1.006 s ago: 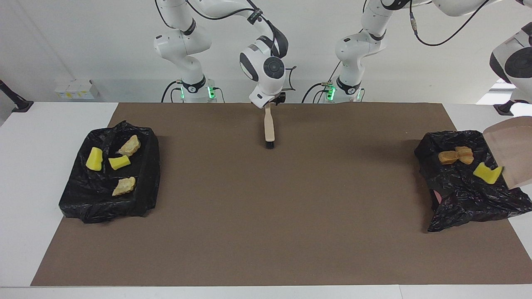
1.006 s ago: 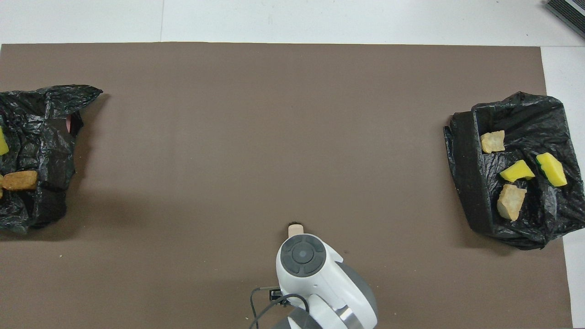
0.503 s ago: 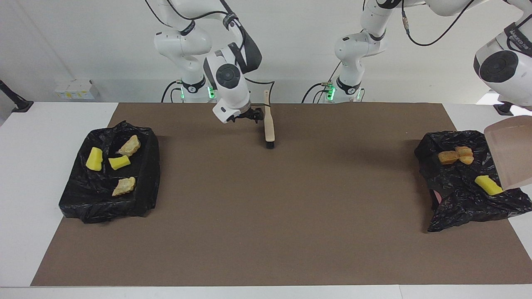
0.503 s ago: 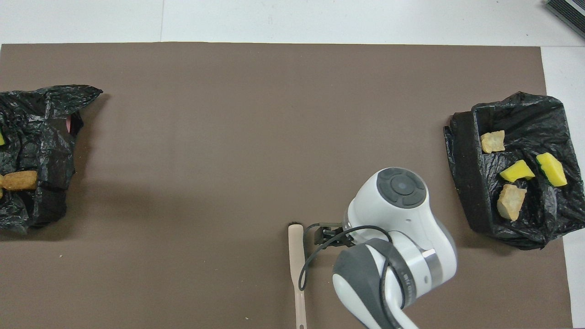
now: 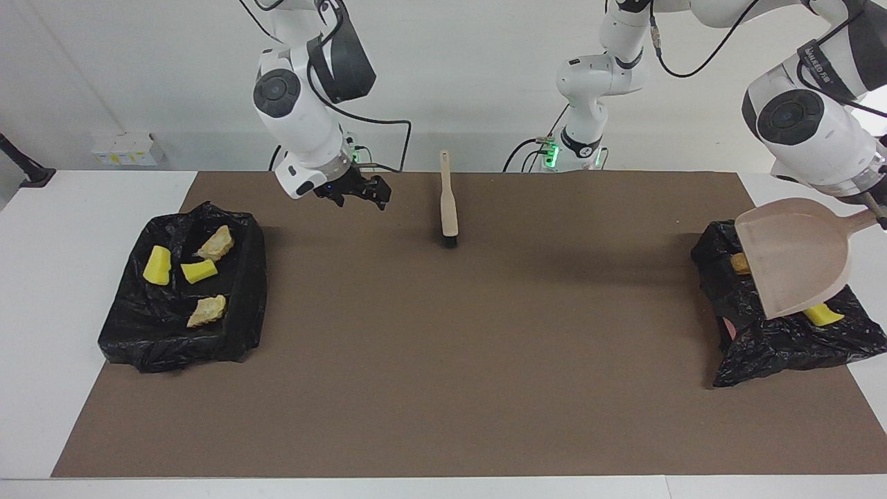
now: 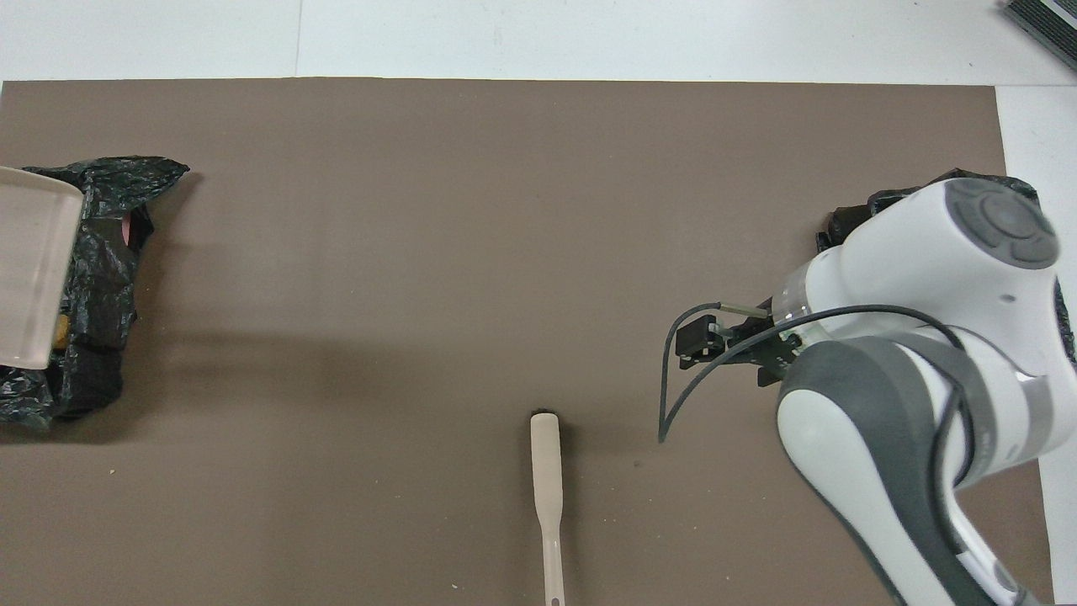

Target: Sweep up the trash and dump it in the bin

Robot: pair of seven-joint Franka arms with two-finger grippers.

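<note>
My right gripper hangs in the air over the brown mat, between the brush and the black-lined bin at my right arm's end of the table. Its fingers stand wide apart and hold nothing.

The brush lies flat on the mat near my bases, its thin handle pointing toward me and its dark bristles away.

My left gripper is at the other end, at the edge of the facing view, closed tight on the handle of a beige dustpan. The pan is tilted over a second black-lined bin, its mouth pointing down into it.

The trash sits in the two bins. In the bin at my right arm's end: a yellow sponge chunk, a second yellow chunk, and two tan bread pieces. In the bin under the dustpan, a yellow chunk shows just below the pan's lip, and a brown bread piece peeks out beside the pan's edge; the pan hides the rest of that bin.
</note>
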